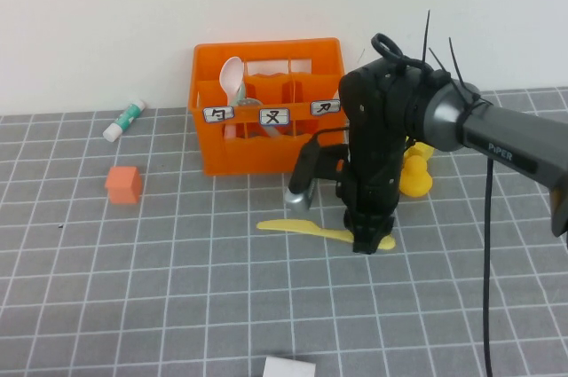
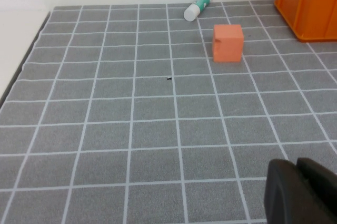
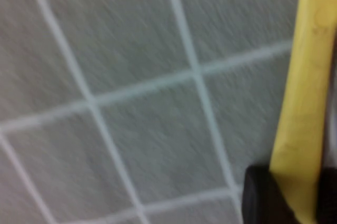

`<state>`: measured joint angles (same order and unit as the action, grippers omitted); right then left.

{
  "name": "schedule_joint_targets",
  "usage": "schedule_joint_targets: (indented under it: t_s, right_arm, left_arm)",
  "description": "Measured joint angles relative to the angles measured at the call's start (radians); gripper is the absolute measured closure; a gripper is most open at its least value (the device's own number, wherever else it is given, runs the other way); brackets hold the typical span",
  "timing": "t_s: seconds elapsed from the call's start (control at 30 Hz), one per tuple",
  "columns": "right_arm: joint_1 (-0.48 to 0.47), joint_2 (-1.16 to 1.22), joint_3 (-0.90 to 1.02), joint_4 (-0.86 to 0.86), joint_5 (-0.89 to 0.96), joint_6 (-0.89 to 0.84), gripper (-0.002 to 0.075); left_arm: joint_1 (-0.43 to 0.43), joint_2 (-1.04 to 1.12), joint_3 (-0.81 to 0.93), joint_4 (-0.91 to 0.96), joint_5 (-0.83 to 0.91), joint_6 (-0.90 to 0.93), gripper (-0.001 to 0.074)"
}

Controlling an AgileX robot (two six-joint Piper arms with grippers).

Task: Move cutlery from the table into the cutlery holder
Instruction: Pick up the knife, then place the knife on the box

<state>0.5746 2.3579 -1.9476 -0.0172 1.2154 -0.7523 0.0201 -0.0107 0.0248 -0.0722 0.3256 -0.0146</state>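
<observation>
The pale yellow knife [image 1: 302, 228] lies flat on the grey gridded table [image 1: 177, 288], in front of the orange cutlery holder [image 1: 266, 102]. My right gripper [image 1: 368, 239] points straight down at the knife's right end. In the right wrist view the knife [image 3: 308, 76] sits between the dark fingers [image 3: 258, 200] of the right gripper [image 3: 297, 203], which is shut on it. A white spoon [image 1: 232, 75] stands in the holder's left compartment. The white knife and grey fork are not clearly in view. My left gripper [image 2: 296, 168] is shut and empty, well above bare table.
A small orange cube [image 1: 123, 184] and a glue stick [image 1: 123, 120] lie left of the holder; both show in the left wrist view [image 2: 227, 42] [image 2: 197, 7]. A yellow duck [image 1: 415, 173] stands behind my right arm. A white object [image 1: 288, 366] lies at the front edge.
</observation>
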Motion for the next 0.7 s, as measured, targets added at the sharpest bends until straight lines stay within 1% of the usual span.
schedule_joint_targets:
  t_s: [0.17,0.3,0.4,0.57,0.7]
  right_arm:
    - [0.000,-0.004,0.000,0.153,0.000,0.048,0.0530]
    - [0.004,-0.015,0.018,0.317,0.000,0.083,0.0530]
    - [0.008,-0.048,0.073,0.460,-0.003,0.064,0.0530]
    - [0.010,-0.174,0.265,0.683,-0.024,-0.080,0.0530]
    - [0.010,-0.297,0.483,0.886,-0.175,-0.314,0.0530]
  left_arm:
    - [0.000,0.000,0.000,0.000,0.000,0.000,0.0736]
    - [0.000,0.000,0.000,0.000,0.000,0.000,0.0736]
    - [0.000,0.000,0.000,0.000,0.000,0.000,0.0736]
    - [0.000,0.000,0.000,0.000,0.000,0.002,0.0736]
    - [0.000,0.000,0.000,0.000,0.000,0.002,0.0736]
